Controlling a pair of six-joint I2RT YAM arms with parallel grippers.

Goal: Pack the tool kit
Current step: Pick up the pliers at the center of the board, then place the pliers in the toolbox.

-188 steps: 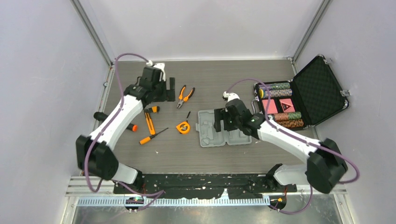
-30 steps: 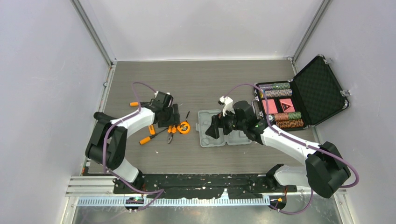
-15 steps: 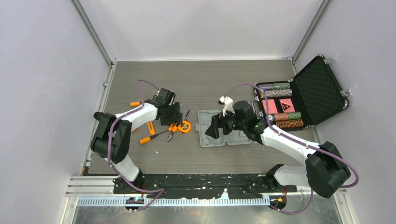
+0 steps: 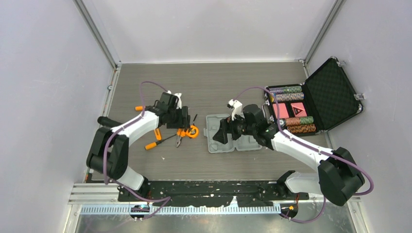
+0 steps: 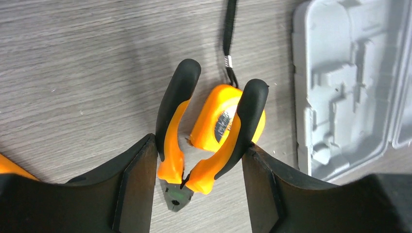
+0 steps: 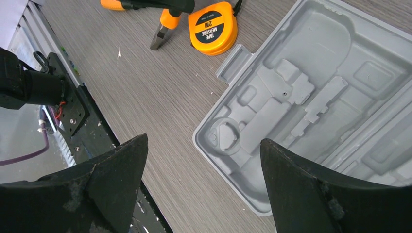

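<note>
The orange-and-black pliers (image 5: 214,170) lie on the table with their handles spread, one over the orange tape measure (image 5: 214,121). My left gripper (image 5: 200,145) is closed on the pliers, its fingertips against both handles. From above, the left gripper (image 4: 183,124) is over the pliers (image 4: 179,138) and tape measure (image 4: 193,131). The grey tool case (image 4: 218,145) lies open and empty to their right. My right gripper (image 6: 204,141) is open and empty above the case's near-left corner (image 6: 311,97). The top view also shows it (image 4: 224,133).
An orange-handled screwdriver (image 4: 158,142) and other orange tools (image 4: 158,133) lie left of the pliers. The black foam-lined case (image 4: 330,92) with poker chips stands open at the right. Walls close in the left, back and right sides.
The pliers went from the back of the table to beside the tape measure. In the last second my left gripper shifted slightly back. The right arm has barely moved.
</note>
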